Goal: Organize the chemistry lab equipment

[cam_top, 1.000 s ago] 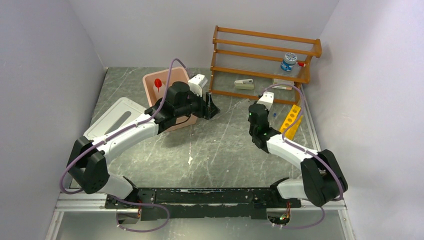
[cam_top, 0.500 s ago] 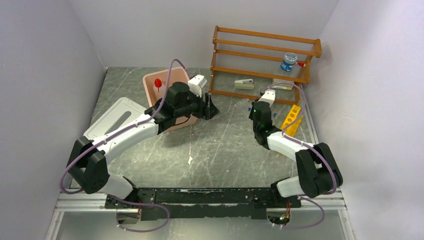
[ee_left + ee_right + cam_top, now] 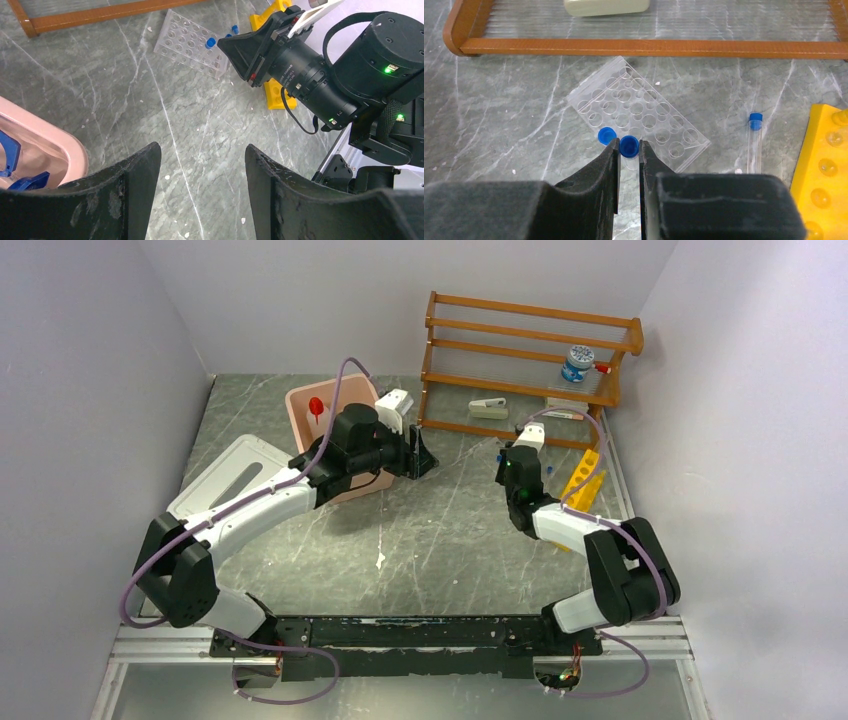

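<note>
Right gripper (image 3: 628,150): narrow, fingers pinched on a blue-capped tube (image 3: 629,144); only the cap shows between the tips.
Blue-capped tube: between the right fingers, above the near edge of the clear well rack (image 3: 639,117). Whether its lower end sits in a well cannot be told.
Second blue cap (image 3: 606,135): just beside the right gripper's left finger, at the same edge of the clear rack.
Clear well rack: directly ahead of the right gripper, flat on the table (image 3: 200,125), turned at an angle to the shelf rail.
Loose tube (image 3: 753,142): ahead and to the right of the right gripper, lying on the table between the clear rack and the yellow holed rack (image 3: 829,170), touching neither.
Wooden shelf (image 3: 649,47): beyond the clear rack; a cream item (image 3: 606,6) lies on its lowest tier.
Left gripper (image 3: 201,160): wide apart, nothing between the fingers, bare table beneath.
Pink bin (image 3: 75,152): just left of the left gripper; blue-framed goggles (image 3: 9,152) lie inside.
Red-capped wash bottle (image 3: 316,408): upright in the pink bin, behind the left gripper.
Yellow holed rack, from the left gripper: ahead and to the right, partly hidden by the right arm's wrist.
</note>
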`<action>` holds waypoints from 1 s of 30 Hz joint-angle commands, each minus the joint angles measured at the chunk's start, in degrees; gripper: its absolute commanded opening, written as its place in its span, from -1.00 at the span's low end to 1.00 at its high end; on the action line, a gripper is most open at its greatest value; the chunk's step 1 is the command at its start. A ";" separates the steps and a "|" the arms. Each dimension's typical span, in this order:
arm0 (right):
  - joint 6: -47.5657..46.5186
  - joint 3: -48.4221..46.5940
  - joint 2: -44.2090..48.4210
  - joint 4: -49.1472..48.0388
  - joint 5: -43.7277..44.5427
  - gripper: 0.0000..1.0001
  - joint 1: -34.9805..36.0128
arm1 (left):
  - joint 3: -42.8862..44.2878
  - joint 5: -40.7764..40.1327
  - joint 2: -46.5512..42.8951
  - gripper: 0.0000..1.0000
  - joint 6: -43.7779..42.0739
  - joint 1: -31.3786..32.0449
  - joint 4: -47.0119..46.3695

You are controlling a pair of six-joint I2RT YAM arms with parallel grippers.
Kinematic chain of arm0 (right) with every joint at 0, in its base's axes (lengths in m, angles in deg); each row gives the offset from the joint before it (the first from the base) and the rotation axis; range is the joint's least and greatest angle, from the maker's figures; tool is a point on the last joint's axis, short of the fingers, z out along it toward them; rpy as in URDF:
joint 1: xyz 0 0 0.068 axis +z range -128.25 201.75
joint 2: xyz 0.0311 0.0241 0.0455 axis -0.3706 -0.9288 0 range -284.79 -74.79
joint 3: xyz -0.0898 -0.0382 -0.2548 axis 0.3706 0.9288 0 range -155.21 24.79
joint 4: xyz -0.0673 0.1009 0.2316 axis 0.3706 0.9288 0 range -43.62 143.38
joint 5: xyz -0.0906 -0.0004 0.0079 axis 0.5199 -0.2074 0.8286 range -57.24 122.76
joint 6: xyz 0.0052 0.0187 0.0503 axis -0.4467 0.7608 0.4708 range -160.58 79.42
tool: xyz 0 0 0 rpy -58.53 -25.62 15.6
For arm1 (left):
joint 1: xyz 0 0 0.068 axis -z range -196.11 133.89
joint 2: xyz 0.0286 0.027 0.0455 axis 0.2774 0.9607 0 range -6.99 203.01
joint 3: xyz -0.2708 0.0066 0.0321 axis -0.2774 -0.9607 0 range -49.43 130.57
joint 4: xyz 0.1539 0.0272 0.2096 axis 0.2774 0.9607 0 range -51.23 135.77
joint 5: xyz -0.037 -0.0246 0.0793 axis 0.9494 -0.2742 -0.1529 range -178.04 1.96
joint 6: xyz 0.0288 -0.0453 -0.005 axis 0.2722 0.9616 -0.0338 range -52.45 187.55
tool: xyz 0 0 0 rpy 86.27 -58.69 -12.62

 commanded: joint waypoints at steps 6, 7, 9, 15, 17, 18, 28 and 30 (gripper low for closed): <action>-2.87 0.67 1.08 -1.29 -2.77 -0.40 -0.60 | -0.90 1.33 -1.14 0.33 0.25 -0.61 -0.77; -2.97 0.53 1.33 -0.85 -3.09 -0.34 -0.58 | -0.90 1.39 -1.22 0.33 0.25 -0.68 -0.77; -2.99 0.32 2.13 -0.08 -3.35 -0.24 -0.56 | -0.99 1.33 -1.37 0.33 0.16 -0.69 -0.84; -1.66 -1.63 5.66 4.79 -4.49 -0.16 -0.58 | -1.17 1.33 -1.95 0.34 0.20 -0.89 -1.03; -0.40 -2.84 6.95 7.57 -4.56 -0.12 -0.75 | -1.32 1.25 -2.25 0.34 0.22 -0.96 -1.18; 0.44 -3.80 7.51 9.30 -4.59 -0.11 -1.01 | -1.41 1.18 -2.39 0.34 0.24 -1.08 -1.23; 11.66 -15.59 9.65 34.81 0.26 -0.22 -7.46 | -3.68 -0.43 -6.03 0.35 0.24 -1.48 -1.30; 11.86 -17.43 7.71 38.78 0.67 -0.32 -9.33 | -4.39 -0.52 -6.81 0.36 0.30 -1.57 -1.30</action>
